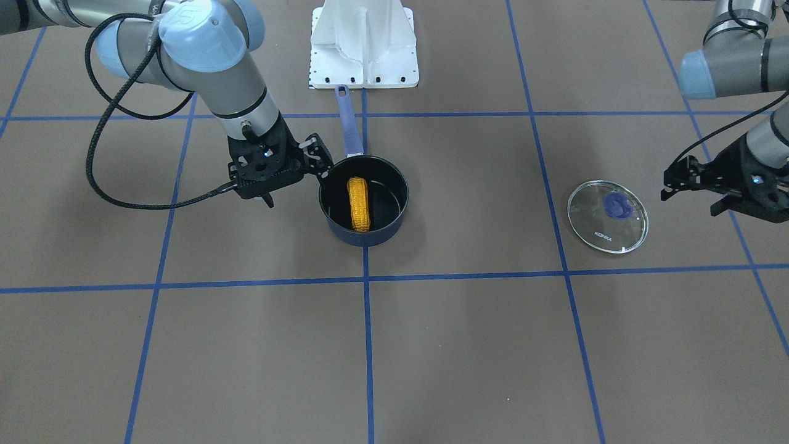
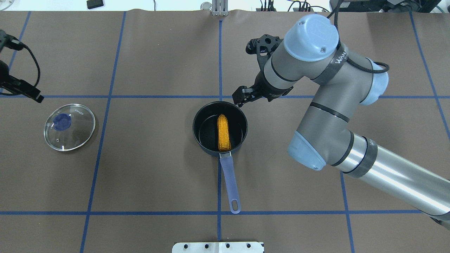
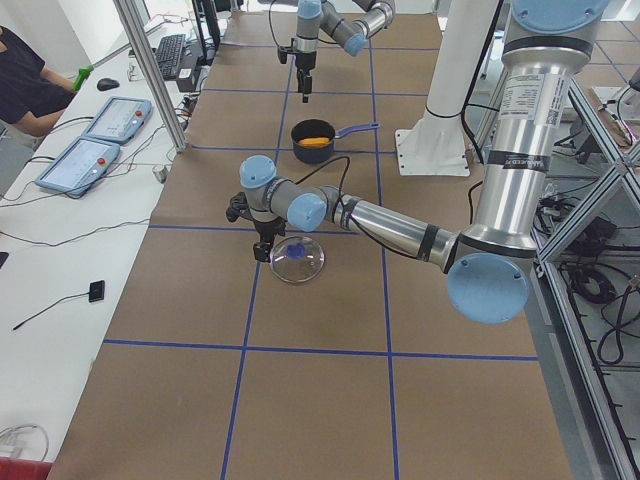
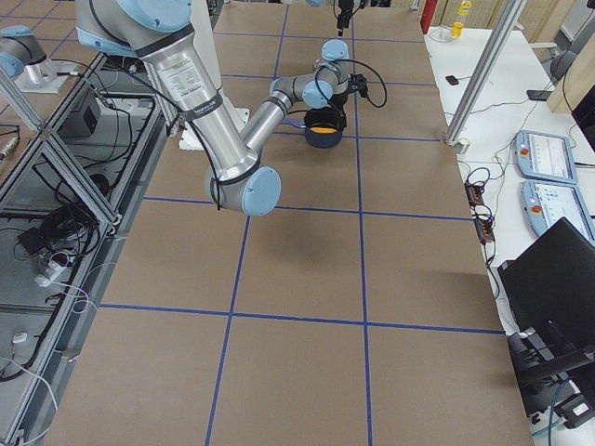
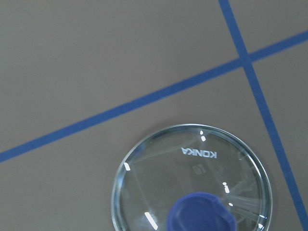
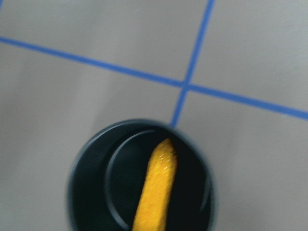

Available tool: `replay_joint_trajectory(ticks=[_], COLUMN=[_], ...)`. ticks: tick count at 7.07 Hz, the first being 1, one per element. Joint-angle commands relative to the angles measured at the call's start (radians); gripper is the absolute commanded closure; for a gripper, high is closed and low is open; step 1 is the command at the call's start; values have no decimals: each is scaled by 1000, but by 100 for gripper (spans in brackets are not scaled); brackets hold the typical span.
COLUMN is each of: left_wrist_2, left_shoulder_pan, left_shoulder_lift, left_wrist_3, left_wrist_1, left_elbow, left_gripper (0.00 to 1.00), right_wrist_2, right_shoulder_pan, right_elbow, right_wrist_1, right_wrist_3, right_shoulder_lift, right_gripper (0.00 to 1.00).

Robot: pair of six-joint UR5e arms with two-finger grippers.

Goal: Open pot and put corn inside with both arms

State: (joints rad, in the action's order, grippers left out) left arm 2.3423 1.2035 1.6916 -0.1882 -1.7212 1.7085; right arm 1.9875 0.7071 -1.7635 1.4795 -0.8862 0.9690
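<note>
Mid-counter [image 1: 462, 345], on a blue tape line [image 1: 368, 345]: the pot [image 1: 370, 239], uncovered, upright. Its handle [image 1: 349, 123] runs straight back along the line toward the white base mount [image 1: 363, 43].

Corn [image 1: 359, 203] lies flat on the pot's black floor, lengthwise with the handle, the narrower end away from it. All of the cob is inside the rim.

Lid [image 1: 601, 222] rests flat on the counter, knob [image 1: 618, 205] up and the "KONKA" print readable through the glass. It sits well apart from the pot, on the robot's left side, inside its own taped square.

Right pincer [image 1: 269, 176] hangs pointing down just beside the pot's rim, on the robot's right of it and raised off the counter. It holds nothing. Its jaws are spread wide; its wrist view is blurred and shows only the pot and corn below.

Left pincer [image 1: 709, 191] hovers near the lid's outer edge, apart from it and carrying nothing. Its jaws are spread wide too; its wrist view shows only the lid and tape.
</note>
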Motion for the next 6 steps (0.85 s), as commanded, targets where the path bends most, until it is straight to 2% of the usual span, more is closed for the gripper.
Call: replay_joint_trajectory(ticks=[1, 2, 3, 5, 6], left_wrist_2=[28, 28, 28, 28, 28], left_shoulder_pan=[92, 99, 108, 113, 113], left_shoulder_lift=[-49, -50, -49, -49, -50], left_wrist_3=[102, 104, 104, 104, 102], left_wrist_1=[0, -6, -8, -8, -8], left_elbow=[-30, -42, -43, -43, -43], left_gripper=[0, 0, 0, 0, 0], right_wrist_2=[3, 74, 100, 117, 146], right_shoulder_pan=[88, 160, 230, 448, 524], right_elbow=[-14, -8, -2, -2, 12], right_wrist_1=[18, 42, 120, 319, 344], right_wrist_3=[9, 16, 118, 501, 582], right_shoulder_lift=[58, 94, 127, 187, 238], right_gripper=[0, 0, 0, 0, 0])
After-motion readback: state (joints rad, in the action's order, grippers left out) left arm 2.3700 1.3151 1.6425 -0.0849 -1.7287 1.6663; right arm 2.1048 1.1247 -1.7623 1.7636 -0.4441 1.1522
